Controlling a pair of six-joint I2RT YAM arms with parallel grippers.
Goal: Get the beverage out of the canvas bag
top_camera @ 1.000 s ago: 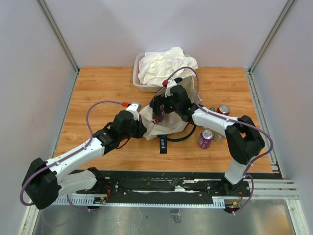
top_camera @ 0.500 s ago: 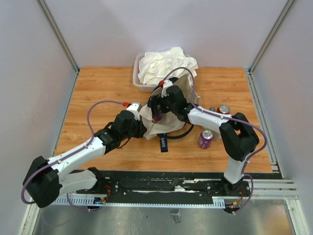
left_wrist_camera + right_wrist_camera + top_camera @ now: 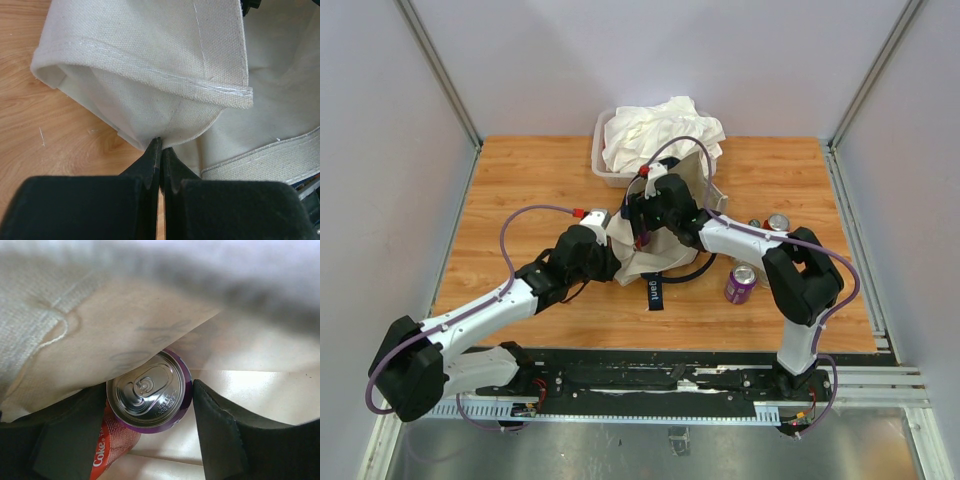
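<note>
1. The canvas bag (image 3: pixel 670 250) lies slumped in the middle of the desk (image 3: pixel 520 180), just in front of a clear tub (image 3: pixel 598 165) that is full of white cloth (image 3: pixel 660 130).
2. The left gripper (image 3: pixel 160 142) is pressed together on a fold of the bag's fabric near the hem. It pinches the cloth and nothing else, and I think it holds the mouth up so the other arm can reach in.
3. The right gripper (image 3: pixel 150 390) is inside the bag. Its two fingers (image 3: pixel 220 435) stand spread on both sides of a purple can (image 3: pixel 149 399), very close to it. I cannot tell if they already press on the can or only flank it.
4. This purple can stands with its silver top toward the wrist camera. It is deep in the bag, partly under a flap of canvas, and a red cola can (image 3: pixel 117 447) lies against it.
5. On the desk to the right of the bag stand a loose purple can (image 3: pixel 740 284) and a red can (image 3: pixel 778 223). So part of the work seems to be done.
6. What is left, as I judge it: to close firmly on the purple can, pull it out past the flap and put it on the desk. The red cola can probably needs the same after that.
7. The flap could catch on the can on the way out.
</note>
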